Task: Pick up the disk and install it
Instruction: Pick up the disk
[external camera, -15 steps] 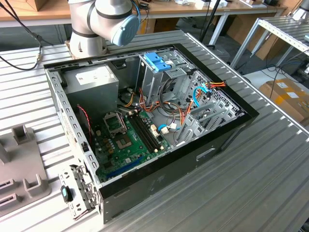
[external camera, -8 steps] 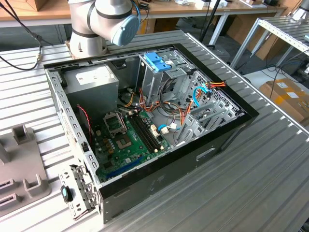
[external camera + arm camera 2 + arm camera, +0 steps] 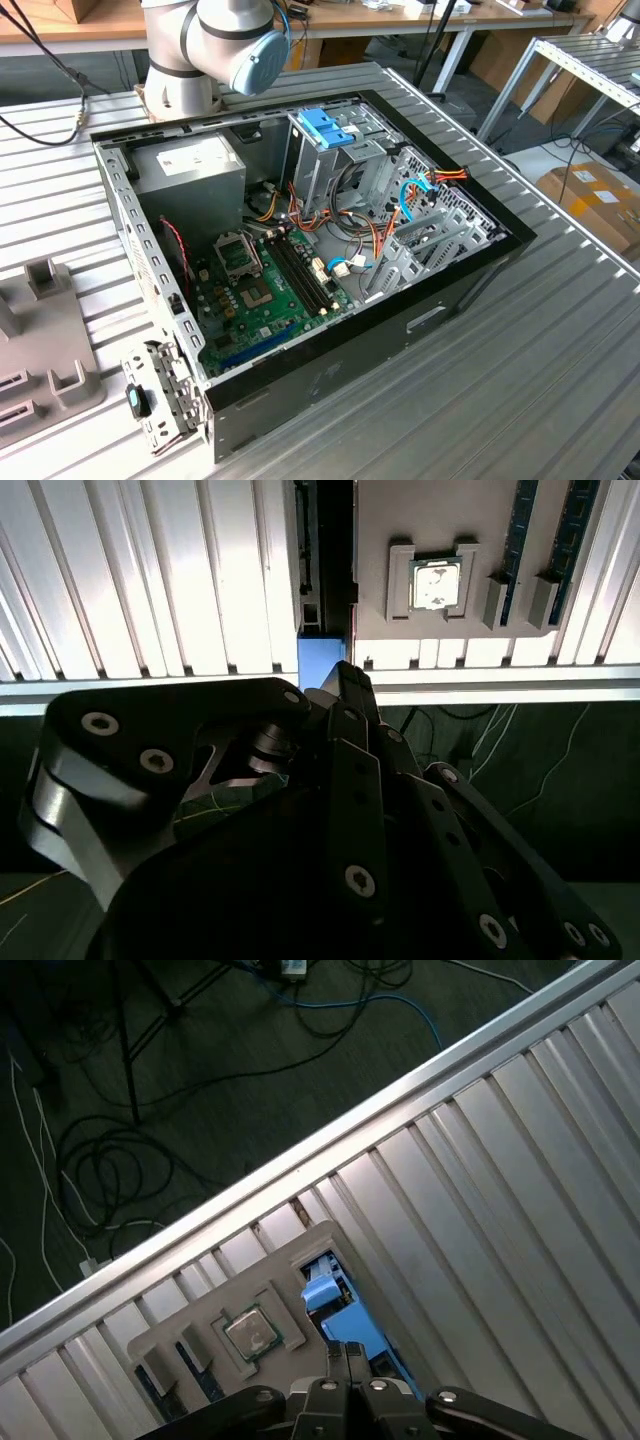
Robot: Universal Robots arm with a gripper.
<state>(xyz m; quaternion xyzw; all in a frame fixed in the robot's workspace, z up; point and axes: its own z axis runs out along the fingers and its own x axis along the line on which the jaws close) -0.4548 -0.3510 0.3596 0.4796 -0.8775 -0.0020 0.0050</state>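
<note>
In both wrist views the disk shows as a light-blue carrier (image 3: pixel 338 1305) standing in a slot of a grey fixture tray (image 3: pixel 195 1325), which lies on the ribbed aluminium table near its edge. My gripper (image 3: pixel 347 1352) is right over the blue end of the disk (image 3: pixel 318 662), and its dark fingers (image 3: pixel 352 695) are pressed together at the carrier. I cannot tell whether they pinch any part of it. In the exterior view the arm's base (image 3: pixel 215 45) stands behind the open computer case (image 3: pixel 300 250).
A processor chip (image 3: pixel 436 586) sits in a pocket of the same fixture, beside memory sticks (image 3: pixel 522 540). Inside the case are a motherboard (image 3: pixel 265 290), a grey power-supply box (image 3: pixel 190 170), a drive cage with a blue bracket (image 3: pixel 325 128) and loose cables. Beyond the table edge is cable-strewn floor (image 3: pixel 150 1080).
</note>
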